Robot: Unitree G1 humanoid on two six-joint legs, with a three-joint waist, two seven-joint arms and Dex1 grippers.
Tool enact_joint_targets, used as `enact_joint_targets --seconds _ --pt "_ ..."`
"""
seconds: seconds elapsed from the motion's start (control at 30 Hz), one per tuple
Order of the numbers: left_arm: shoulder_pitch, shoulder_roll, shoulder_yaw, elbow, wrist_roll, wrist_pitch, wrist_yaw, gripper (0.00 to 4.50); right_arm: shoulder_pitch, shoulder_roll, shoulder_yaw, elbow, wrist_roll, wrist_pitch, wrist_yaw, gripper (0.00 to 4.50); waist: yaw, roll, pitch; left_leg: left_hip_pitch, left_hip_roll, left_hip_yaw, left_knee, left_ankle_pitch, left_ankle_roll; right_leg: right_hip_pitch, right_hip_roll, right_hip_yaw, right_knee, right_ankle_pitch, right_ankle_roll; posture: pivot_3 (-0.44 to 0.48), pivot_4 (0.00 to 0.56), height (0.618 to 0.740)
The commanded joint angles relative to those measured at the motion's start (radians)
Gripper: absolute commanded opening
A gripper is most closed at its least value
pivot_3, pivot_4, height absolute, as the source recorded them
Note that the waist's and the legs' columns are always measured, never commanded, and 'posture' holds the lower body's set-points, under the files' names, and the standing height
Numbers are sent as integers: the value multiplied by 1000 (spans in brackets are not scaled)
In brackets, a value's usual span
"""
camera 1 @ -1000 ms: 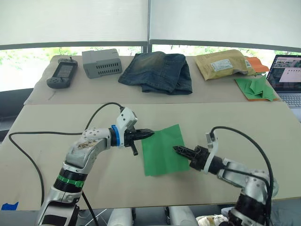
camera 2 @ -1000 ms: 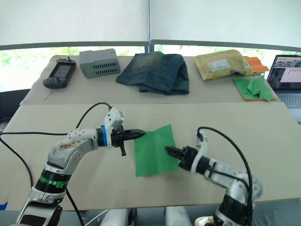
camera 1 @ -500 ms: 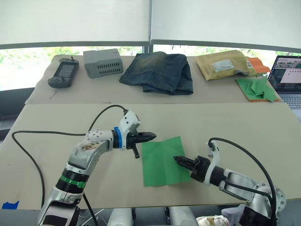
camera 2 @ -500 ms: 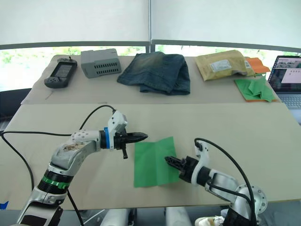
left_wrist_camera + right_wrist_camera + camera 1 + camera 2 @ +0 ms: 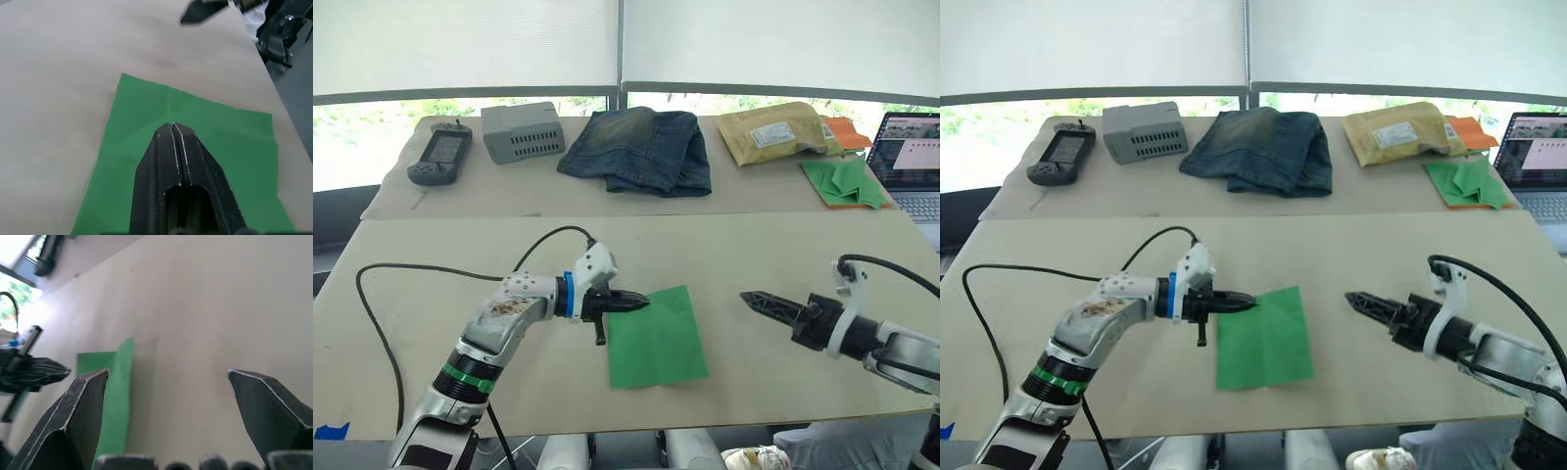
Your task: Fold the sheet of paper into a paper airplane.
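The left gripper (image 5: 644, 302) is covering the far-left corner of the sheet of paper (image 5: 656, 336), so whether it is touching the sheet is hard to tell; its fingers are pressing together, nothing between them. The right gripper (image 5: 745, 297) is now hanging well to the right of the sheet, having drawn off its right edge, fingers spread wide. Both forearms are reaching inward, low over the near table (image 5: 754, 245). The sheet is lying flat, faintly creased, between them.
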Motion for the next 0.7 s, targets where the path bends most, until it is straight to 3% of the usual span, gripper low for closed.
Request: enact_joint_targets --seconds 0.03,0.2,0.3,0.4,0.53,0.63,0.7 --pt "-3 0 -29 22 52 -74 7 0 49 -86 159 -115 -225 -233 142 4356 2 0 0 0 0 0 0 0 0 0 0 0 0 0 0 0 150 728" --pt "10 -19 -97 38 114 -113 19 0 99 -193 395 -156 -525 -512 292 4356 5 0 0 0 0 1 1 0 0 0 -2 0 -1 0 1 0 150 728" --pt "21 -23 -130 57 153 -122 37 0 60 -208 467 -94 -590 -555 332 4356 7 0 0 -2 -1 1 1 0 0 0 -4 1 -3 1 2 0 150 728" --pt "31 -28 -129 62 162 -112 49 0 11 -167 464 -40 -607 -574 329 3579 7 -1 0 -2 0 0 1 0 0 0 -4 2 -6 3 2 0 150 728" --pt "43 -35 -129 61 165 -106 56 0 -21 -131 473 -18 -605 -548 341 2152 14 -1 0 -2 0 0 1 0 0 1 -3 1 -7 3 2 0 150 728" --pt "45 -39 -133 66 173 -109 64 0 -58 -43 403 -14 -444 -391 299 1014 20 -1 0 -2 0 -1 1 0 0 1 -3 1 -7 3 2 0 150 728" --pt "46 -41 -133 66 175 -107 66 0 -84 28 331 6 -280 -246 236 761 24 -1 0 -2 1 -2 1 0 0 1 -3 1 -6 4 2 0 150 728"
